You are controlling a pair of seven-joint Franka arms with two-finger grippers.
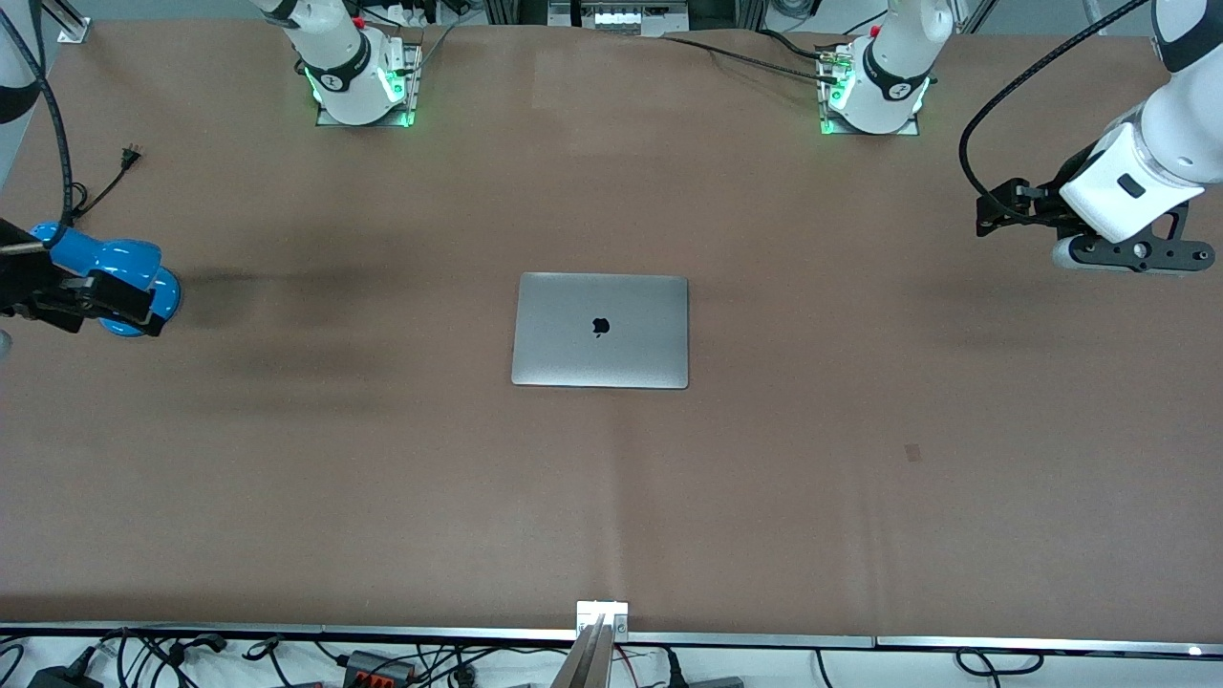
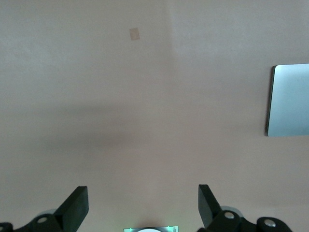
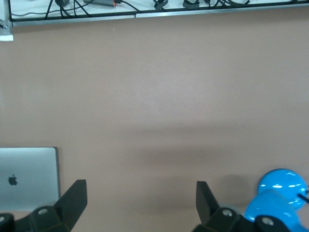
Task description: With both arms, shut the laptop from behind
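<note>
The laptop [image 1: 600,331] lies flat at the middle of the brown bench [image 1: 382,459], its silver-grey lid down and fully shut, with the dark apple logo [image 1: 601,327] facing up at the centre of the lid. Its edges run square with the bench's edges. Taking the laptop as the centre of a clock face in the front view, the left gripper [image 1: 998,208] hangs at about 2 o'clock, well apart from the laptop and over bare bench toward the left arm's end. The right gripper [image 1: 57,296] sits at about 9 o'clock, also well apart, at the right arm's end of the bench and just beside a blue desk lamp [image 1: 119,272]. In the left wrist view the left gripper's [image 2: 143,205] jaws stand wide apart with nothing but bench between them, and one edge of the laptop [image 2: 288,100] shows off to the side. In the right wrist view the right gripper's [image 3: 141,203] jaws are likewise spread wide and hold nothing; the laptop [image 3: 28,178] shows past one jaw and the blue lamp [image 3: 277,198] past the other. A black power plug [image 1: 131,154] on a cord lies on the bench at about 10 o'clock from the laptop, near the lamp. A small dark patch [image 1: 913,453] marks the bench at about 4 o'clock.
</note>
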